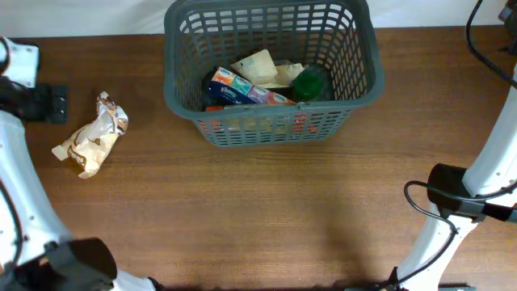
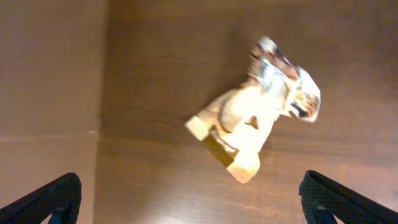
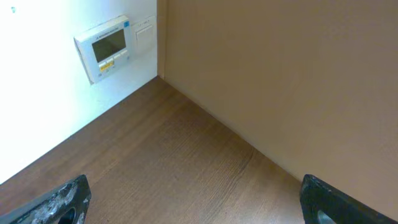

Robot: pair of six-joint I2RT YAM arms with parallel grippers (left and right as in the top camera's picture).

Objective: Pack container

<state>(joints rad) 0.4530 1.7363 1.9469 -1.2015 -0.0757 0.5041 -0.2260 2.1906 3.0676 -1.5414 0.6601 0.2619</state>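
The dark grey slotted container (image 1: pixel 182 103) stands at the back middle of the table. It holds a blue tissue pack (image 1: pixel 234 87), a cream bag (image 1: pixel 260 66) and a green item (image 1: pixel 308 82). A crumpled cream and brown snack bag (image 1: pixel 93 136) lies on the table at the left, and it also shows in the left wrist view (image 2: pixel 252 127). My left gripper (image 2: pixel 189 202) is open and empty, hovering beside the bag, with its fingers apart from it. My right gripper (image 3: pixel 193 202) is open and empty over bare table at the far right.
The right wrist view shows the table's edge, a beige wall and a white wall controller (image 3: pixel 104 48). The left arm's base (image 1: pixel 77 263) and the right arm with its cable (image 1: pixel 448 202) stand at the front corners.
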